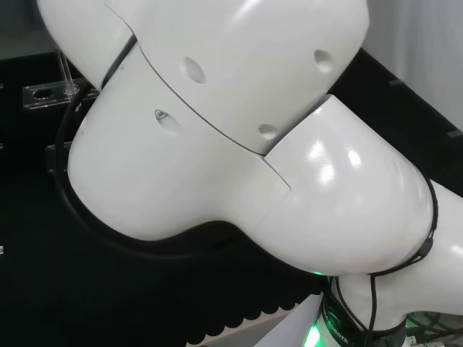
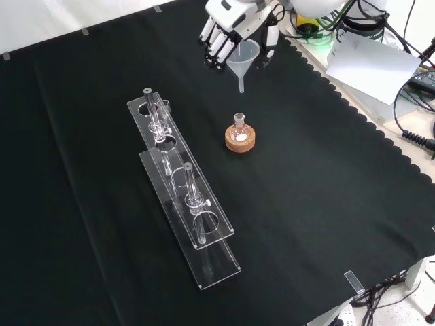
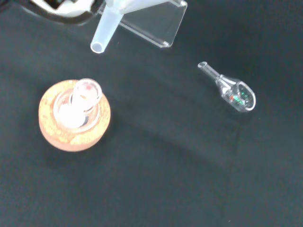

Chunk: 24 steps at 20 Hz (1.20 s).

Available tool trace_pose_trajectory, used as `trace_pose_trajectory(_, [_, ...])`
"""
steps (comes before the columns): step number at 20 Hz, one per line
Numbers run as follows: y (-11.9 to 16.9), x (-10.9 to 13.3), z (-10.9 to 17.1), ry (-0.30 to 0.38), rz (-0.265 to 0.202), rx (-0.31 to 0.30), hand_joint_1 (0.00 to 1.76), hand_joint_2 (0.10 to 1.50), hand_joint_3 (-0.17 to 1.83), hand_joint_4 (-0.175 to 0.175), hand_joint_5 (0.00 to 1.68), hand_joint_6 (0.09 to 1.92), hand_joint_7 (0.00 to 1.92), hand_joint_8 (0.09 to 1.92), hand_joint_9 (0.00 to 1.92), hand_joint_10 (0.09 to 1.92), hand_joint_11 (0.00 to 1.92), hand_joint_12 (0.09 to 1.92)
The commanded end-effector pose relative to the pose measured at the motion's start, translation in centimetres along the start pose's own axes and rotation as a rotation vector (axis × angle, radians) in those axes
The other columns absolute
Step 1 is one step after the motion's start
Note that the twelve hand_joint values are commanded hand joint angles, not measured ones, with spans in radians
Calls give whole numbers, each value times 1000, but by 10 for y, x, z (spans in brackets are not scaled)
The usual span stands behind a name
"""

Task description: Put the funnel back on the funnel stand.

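Black cloth (image 2: 81,170) below; hand (image 2: 228,27) apparently grips translucent, narrow-stemmed funnel (image 2: 243,58).

Three cameras on one desk: from behind the arm, from in front, and from the wrist.

From the head view we look over the arm's base, so close that its white links (image 1: 239,137) take the frame's centre and right, leaving a strip of the black cloth (image 1: 29,217) and one end of the clear funnel stand (image 1: 47,94) at the upper left. From the front view we look down from higher and farther off onto the whole desk (image 2: 326,204), the hand (image 2: 228,30) entering at the frame's top. The wrist view looks down close on the cork stand (image 3: 73,116), which the front view also shows near the frame's centre; the head and front views share the funnel stand.
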<state>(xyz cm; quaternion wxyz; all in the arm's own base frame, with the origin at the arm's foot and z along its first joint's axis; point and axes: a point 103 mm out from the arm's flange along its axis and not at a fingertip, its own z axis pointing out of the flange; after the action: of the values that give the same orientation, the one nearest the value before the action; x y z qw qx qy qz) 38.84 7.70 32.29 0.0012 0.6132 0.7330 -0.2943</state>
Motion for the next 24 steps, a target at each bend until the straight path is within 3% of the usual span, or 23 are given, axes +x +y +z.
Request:
trace_pose_trajectory(1, [-6,-8,-24,8,32,-17,866,720,623,-18,724,720,427,642,884,432,574,1286])
trace_pose_trajectory(9, [10,-47,-50,19,75,-62,865,719,626,-19,722,726,425,645,882,435,573,1287])
trace_pose_trajectory(17, [54,-99,-76,41,94,-126,865,719,628,-19,721,731,426,647,881,439,575,1287])
trace_pose_trajectory(24, [94,-106,-87,46,62,-143,865,718,629,-20,721,734,428,650,881,442,579,1286])
